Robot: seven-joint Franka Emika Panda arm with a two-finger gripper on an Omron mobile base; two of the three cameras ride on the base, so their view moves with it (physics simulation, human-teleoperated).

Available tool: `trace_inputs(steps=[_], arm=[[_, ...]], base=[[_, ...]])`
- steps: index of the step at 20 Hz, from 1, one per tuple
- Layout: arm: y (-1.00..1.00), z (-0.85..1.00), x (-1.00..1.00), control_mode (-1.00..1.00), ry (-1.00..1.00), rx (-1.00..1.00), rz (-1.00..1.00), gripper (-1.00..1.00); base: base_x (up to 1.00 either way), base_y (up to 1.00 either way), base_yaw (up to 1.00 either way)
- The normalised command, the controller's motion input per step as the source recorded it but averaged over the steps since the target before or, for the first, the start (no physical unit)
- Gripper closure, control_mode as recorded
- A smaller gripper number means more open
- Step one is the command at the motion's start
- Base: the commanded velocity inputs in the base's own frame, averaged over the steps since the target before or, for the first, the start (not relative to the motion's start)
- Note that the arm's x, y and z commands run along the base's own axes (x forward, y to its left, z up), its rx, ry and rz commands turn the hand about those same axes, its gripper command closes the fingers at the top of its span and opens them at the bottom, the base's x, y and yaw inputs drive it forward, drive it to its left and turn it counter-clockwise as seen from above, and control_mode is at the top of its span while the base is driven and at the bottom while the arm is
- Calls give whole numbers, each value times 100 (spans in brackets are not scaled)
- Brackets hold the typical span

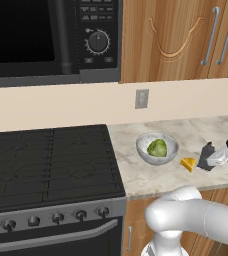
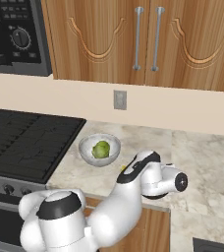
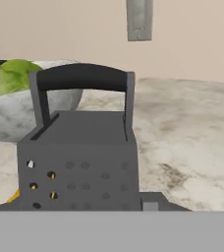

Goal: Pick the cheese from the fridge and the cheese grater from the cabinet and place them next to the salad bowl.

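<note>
Your gripper (image 1: 215,159) sits low at the counter (image 1: 151,175) with the cheese grater (image 3: 79,152) upright right before it; you cannot tell whether the jaws pinch it or stand apart. Beyond the grater lie the cheese (image 1: 188,164) and salad bowl (image 1: 145,150), so this looks like the set-down spot

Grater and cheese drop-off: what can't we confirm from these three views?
- Grip on the cheese grater: hand view's bottom edge cuts off the fingertips; in the left base view the gripper blurs into it.
- Cheese: in the right base view the arm covers all but a sliver; the grater hides most in the hand view.
- Salad bowl: left part cut off in hand view.
</note>
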Motion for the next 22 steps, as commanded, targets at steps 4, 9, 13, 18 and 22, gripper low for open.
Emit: trace_inputs(steps=[4,9,13,18,22], arm=[[-20,-32,6,-100,3,6,0,100],[-11,-27,6,-100,0,3,0,100],[1,-41,-15,-100,-5,0,0,100],[12,-55,-31,-100,-12,0,0,100],[19,-52,-14,-100,-17,-2,0,100]], base=[[0,0,0],[0,0,0],[0,0,0],[0,0,0],[0,0,0]])
